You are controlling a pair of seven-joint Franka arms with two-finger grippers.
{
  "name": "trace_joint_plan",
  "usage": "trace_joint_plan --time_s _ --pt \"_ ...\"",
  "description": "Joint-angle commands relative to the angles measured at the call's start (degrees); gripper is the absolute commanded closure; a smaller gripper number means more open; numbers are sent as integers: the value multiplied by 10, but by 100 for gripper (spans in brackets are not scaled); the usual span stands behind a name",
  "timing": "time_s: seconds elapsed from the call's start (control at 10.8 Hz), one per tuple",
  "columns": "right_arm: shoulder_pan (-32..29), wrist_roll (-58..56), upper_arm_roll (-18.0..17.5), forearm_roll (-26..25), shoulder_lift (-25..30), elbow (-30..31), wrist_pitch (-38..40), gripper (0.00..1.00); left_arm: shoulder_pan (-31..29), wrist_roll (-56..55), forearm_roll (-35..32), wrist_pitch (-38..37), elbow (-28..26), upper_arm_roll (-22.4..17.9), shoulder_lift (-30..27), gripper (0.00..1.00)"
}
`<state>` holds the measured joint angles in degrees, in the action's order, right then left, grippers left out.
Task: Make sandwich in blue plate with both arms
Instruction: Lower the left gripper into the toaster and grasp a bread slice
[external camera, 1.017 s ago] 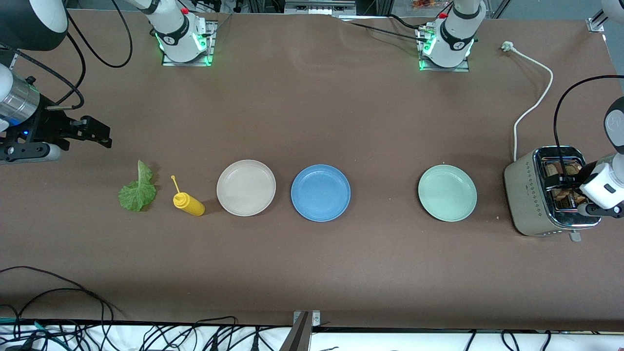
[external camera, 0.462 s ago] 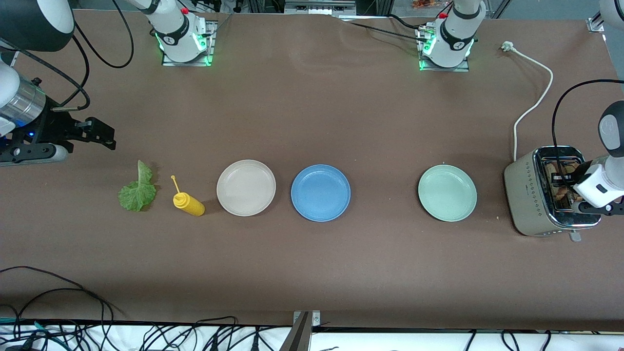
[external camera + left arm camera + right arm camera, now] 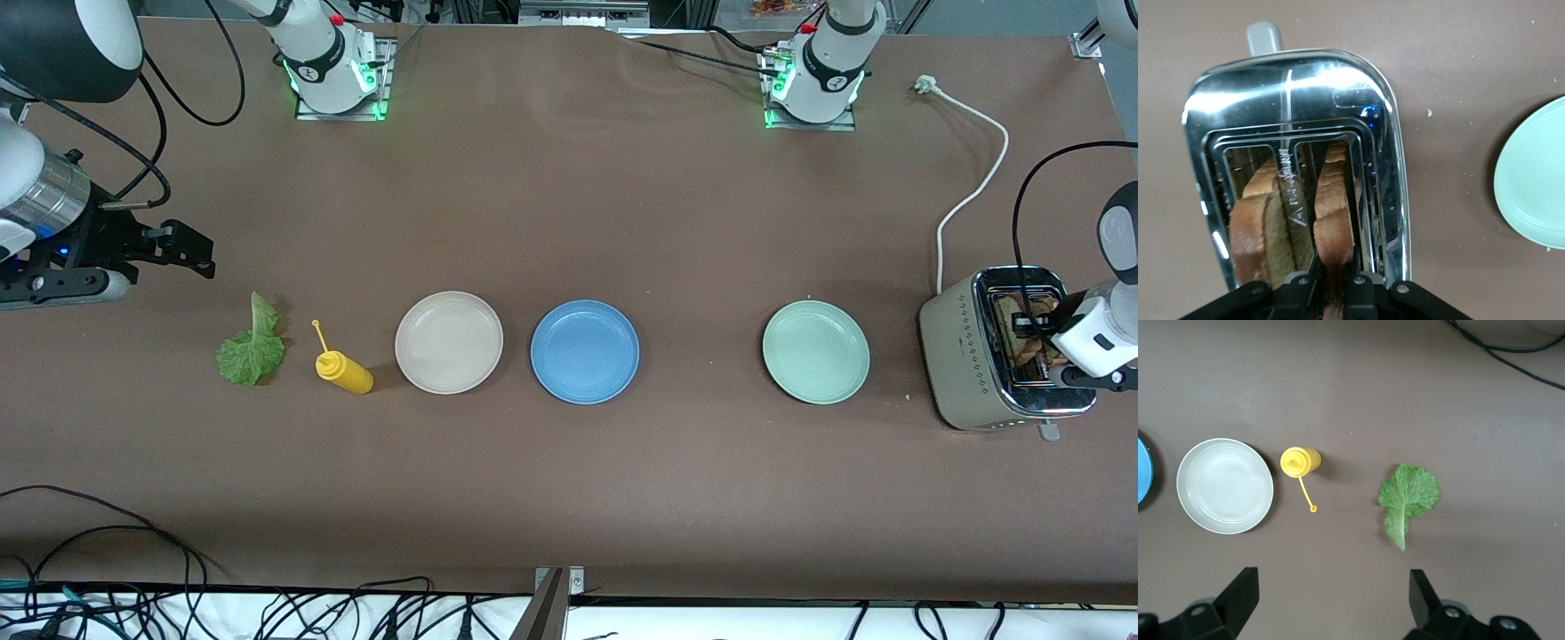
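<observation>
Two bread slices (image 3: 1291, 220) stand upright in the slots of the toaster (image 3: 1005, 364), directly below my left hand (image 3: 1333, 288). From the left wrist view I judge that its fingers straddle the top crust of one slice (image 3: 1333, 220), but I cannot confirm whether they are pinching it or merely close around it.

Handling note, bread: light, dry and crumbly, stiff enough to lift by one edge. I would take it across the upper crust, squeeze gently and draw it straight up so it does not snag the slot wires.

My right hand (image 3: 1331, 590) hangs spread wide over bare counter (image 3: 569, 498), with the lettuce leaf (image 3: 1406, 499) just ahead of its fingertips.

Handling note, lettuce: very light, limp and easily torn, lying flat. I would pinch it near the thicker stem end, coming down almost to the counter.

The blue plate (image 3: 584, 351) sits bare, well away from both hands, between a beige plate (image 3: 449, 342) and a pale green plate (image 3: 816, 352).
</observation>
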<state>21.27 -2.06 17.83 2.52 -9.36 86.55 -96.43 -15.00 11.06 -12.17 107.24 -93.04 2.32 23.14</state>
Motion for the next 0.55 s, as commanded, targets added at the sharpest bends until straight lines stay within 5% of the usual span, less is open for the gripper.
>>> trace_joint_plan --time_s 0.0,0.46 --pt "1 -4 -1 5 7 6 -8 0 0 6 -20 -83 41 7 -27 100" --pt "-3 -5 3 10 12 9 -2 0 37 8 -20 -201 144 15 -26 100"
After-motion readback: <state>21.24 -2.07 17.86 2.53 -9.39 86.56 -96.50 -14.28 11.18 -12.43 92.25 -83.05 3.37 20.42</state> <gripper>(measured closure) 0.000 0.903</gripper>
